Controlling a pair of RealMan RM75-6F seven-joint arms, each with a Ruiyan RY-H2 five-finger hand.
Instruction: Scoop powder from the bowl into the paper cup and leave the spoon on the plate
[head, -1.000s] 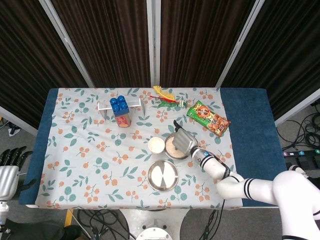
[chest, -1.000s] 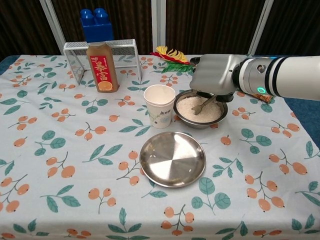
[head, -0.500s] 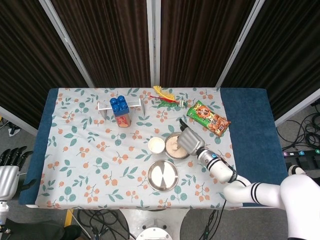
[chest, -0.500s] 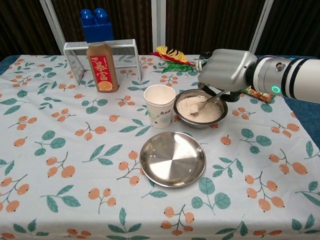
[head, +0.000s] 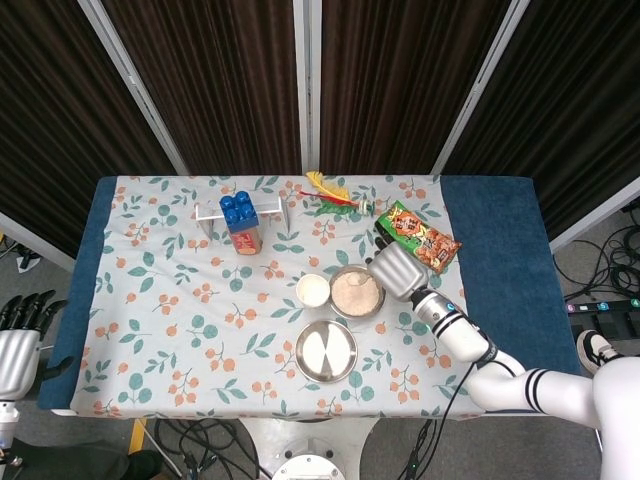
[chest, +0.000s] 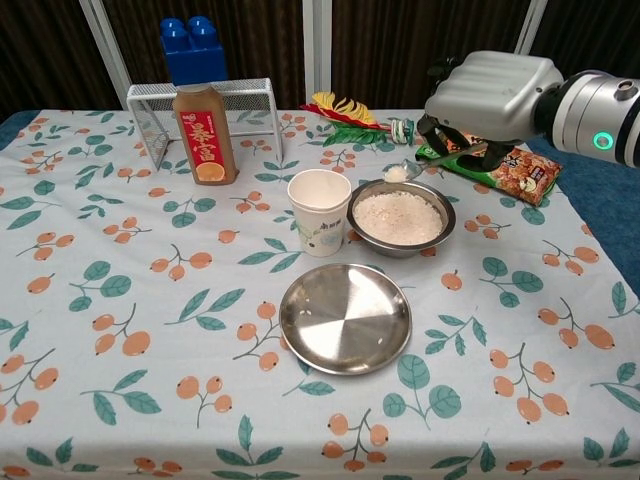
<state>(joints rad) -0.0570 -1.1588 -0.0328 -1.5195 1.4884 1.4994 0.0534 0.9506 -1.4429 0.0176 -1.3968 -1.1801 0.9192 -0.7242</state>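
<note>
Since one second ago, the right hand (chest: 488, 95) has lifted up and back from the bowl (chest: 401, 219), and the spoon (chest: 428, 163) has come out of the powder with it. Now the spoon hangs in the air above the far rim of the bowl, with a small heap of white powder in its scoop. The bowl is metal and is full of white powder nearly to the rim. The paper cup (chest: 319, 211) stands upright just beside the bowl, on its left in the chest view; I cannot tell if something is inside. The plate (chest: 345, 317) is metal and lies in front of cup and bowl, with nothing on it.

The fingers of the right hand are curled in around the spoon handle and hold it under the palm; the exact grip is hidden by the hand. The left hand (head: 18, 335) shows only at the edge of the head view, off the table; if its fingers are wide or narrow I cannot tell.

Behind the bowl lies a snack bag (chest: 505, 169), partly covered by the right hand. Near it is a red and yellow feather toy (chest: 342, 110). Far left stands a juice bottle (chest: 203, 133) in front of a small wire rack (chest: 245, 100), with a blue block (chest: 193, 47) on top of the bottle. All stands on a flowered tablecloth (chest: 150, 320).
</note>
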